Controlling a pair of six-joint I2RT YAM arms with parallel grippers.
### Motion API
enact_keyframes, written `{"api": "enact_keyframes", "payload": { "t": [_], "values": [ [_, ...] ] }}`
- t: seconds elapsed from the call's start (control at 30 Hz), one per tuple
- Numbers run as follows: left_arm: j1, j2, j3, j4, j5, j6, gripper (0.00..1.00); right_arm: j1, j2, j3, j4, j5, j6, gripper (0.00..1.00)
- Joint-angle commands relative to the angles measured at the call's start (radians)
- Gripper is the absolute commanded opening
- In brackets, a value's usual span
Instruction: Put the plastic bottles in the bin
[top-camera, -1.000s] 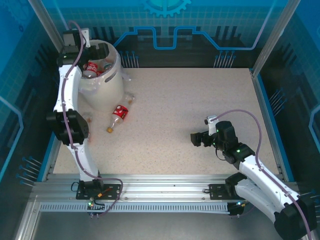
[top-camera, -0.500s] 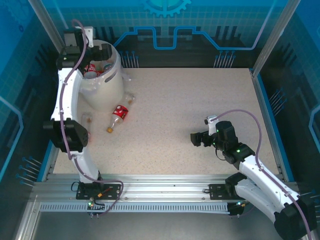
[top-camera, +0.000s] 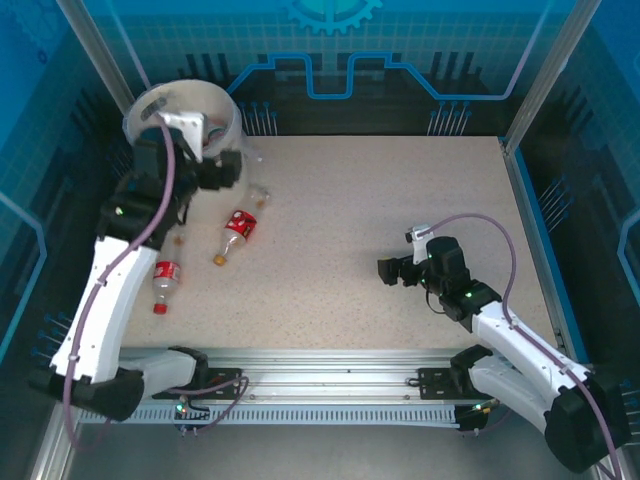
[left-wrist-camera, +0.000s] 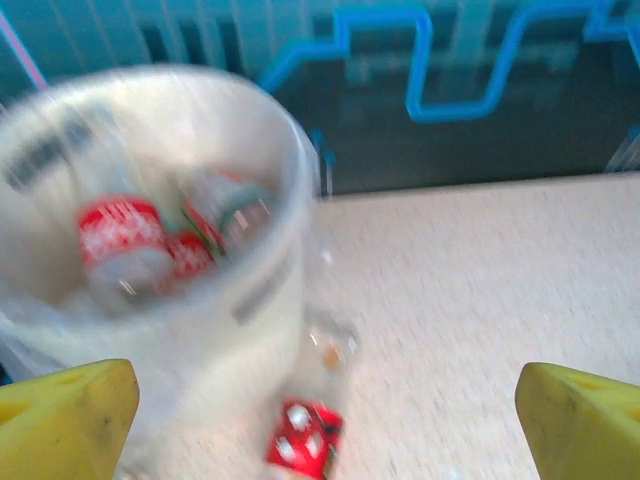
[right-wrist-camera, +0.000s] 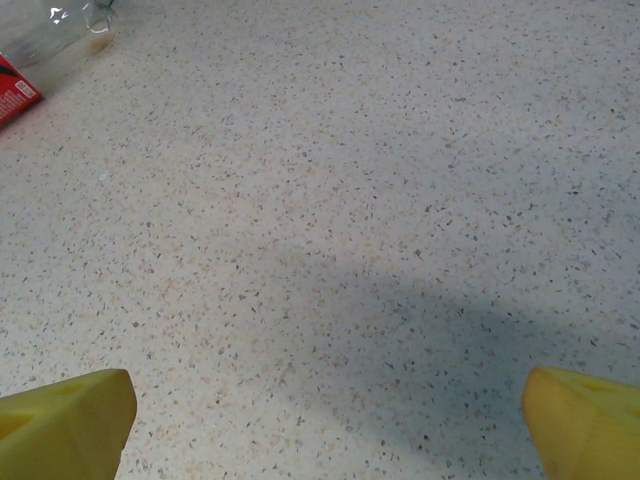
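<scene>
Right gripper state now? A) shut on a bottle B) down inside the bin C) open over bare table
C: in the right wrist view the right gripper has its fingertips wide apart, with bare table between them.

Bright, even overhead light fills the top view. The left wrist view is heavily motion-blurred, smearing the large round cream-white plastic bin (left-wrist-camera: 215, 335) and the red-labelled clear plastic bottles (left-wrist-camera: 115, 235) inside. The right wrist view is sharp, and 1 soft grey shadow crosses the speckled beige tabletop (right-wrist-camera: 400, 150).
</scene>
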Motion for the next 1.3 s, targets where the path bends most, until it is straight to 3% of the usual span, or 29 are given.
{"api": "enact_keyframes", "payload": {
  "t": [0.0,0.1,0.3,0.63,0.93,1.13,1.27],
  "values": [
    [-0.102,0.004,-0.178,-0.072,-0.135,-0.127,0.98,-0.012,0.003,0.005,0.065,0.021,0.009,1.00],
    [-0.160,-0.005,-0.318,-0.047,-0.143,-0.194,0.99,-0.026,0.011,-0.011,0.087,0.022,0.020,1.00],
    [-0.145,0.103,-0.427,0.082,-0.164,-0.202,0.99,-0.034,0.029,-0.026,0.123,-0.017,0.061,1.00],
    [-0.048,0.352,-0.406,0.236,-0.140,-0.139,0.99,-0.040,-0.089,-0.039,0.010,0.023,0.044,1.00],
    [-0.039,0.518,-0.347,0.254,-0.134,-0.114,0.99,-0.043,-0.118,-0.035,-0.018,0.029,0.047,1.00],
    [-0.093,0.530,-0.351,0.230,-0.081,-0.139,0.99,-0.043,-0.097,-0.033,-0.006,0.027,0.046,1.00],
    [-0.212,0.503,-0.326,0.151,-0.074,-0.145,0.99,-0.043,-0.071,-0.028,0.012,0.014,0.051,1.00]
  ]
}}
